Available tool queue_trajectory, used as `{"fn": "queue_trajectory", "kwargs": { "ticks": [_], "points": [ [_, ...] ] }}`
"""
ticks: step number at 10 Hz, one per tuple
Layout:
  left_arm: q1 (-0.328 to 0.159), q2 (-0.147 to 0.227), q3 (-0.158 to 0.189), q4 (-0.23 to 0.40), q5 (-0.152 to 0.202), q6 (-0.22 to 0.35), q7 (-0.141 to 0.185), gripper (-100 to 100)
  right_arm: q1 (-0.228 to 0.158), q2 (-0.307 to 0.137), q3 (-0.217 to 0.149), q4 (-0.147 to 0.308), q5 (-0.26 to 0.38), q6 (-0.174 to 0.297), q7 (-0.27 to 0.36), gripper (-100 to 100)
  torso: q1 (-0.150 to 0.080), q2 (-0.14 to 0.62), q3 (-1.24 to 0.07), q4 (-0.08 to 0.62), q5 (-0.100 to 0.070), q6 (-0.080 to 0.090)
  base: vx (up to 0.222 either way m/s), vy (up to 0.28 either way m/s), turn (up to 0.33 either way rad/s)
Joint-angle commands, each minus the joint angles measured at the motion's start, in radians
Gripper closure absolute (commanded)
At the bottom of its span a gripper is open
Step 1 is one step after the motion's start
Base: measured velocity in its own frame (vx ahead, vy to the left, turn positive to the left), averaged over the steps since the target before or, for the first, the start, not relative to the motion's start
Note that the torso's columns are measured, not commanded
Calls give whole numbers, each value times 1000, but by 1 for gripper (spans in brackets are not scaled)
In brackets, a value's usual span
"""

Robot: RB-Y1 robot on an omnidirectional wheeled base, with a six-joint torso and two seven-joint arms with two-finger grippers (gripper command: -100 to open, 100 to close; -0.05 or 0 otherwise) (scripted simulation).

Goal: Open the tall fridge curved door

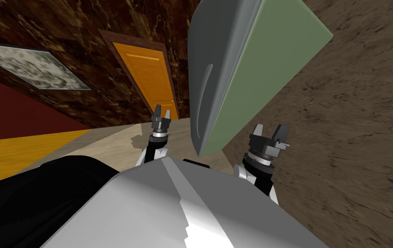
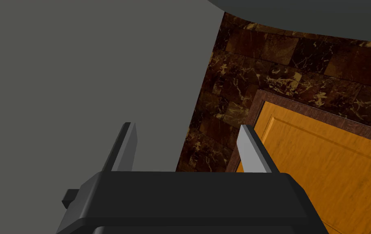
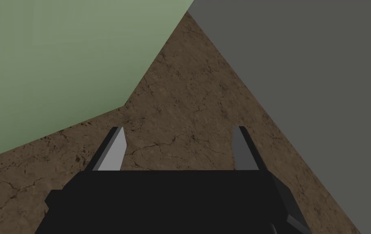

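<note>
Holding the left gripper and right gripper raised, fingers spread wide on both, gripping nothing. Facing the grey curved fridge door at 12 o'clock, between the two grippers, its long handle untouched and its green side at 1 o'clock. Seeing an orange door at 11 o'clock and a brown wall at 3 o'clock.

The fridge stood right ahead of us, its fridge door turned to the left, with the handle on it. Our left end effector hung left of the fridge, near that door. Our right end effector hung to the right, near the fridge's side. Far behind, left of the fridge, a room door sat in the far wall, with a framed picture farther left. A side wall ran along the right.
</note>
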Motion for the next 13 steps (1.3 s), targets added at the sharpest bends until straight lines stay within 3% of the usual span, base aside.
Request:
{"fn": "queue_trajectory", "kwargs": {
  "ticks": [1,9,10,13],
  "points": [
    [0,0,0,0,0,0,0,0,0,0,0,0,0,0,0,0,0,41,-82,41,0,0,0,0,0],
    [0,0,0,0,0,0,0,0,0,0,0,0,0,0,0,0,0,618,-1234,617,0,0,0,0,0],
    [0,0,0,0,0,0,0,0,0,-33,-4,2,3,7,9,-100,0,691,-1382,691,0,0,11,24,-32],
    [0,0,0,0,0,0,0,0,1,-113,-18,10,15,36,45,-100,2,736,-1475,737,1,0,10,69,-64]
  ]
}}
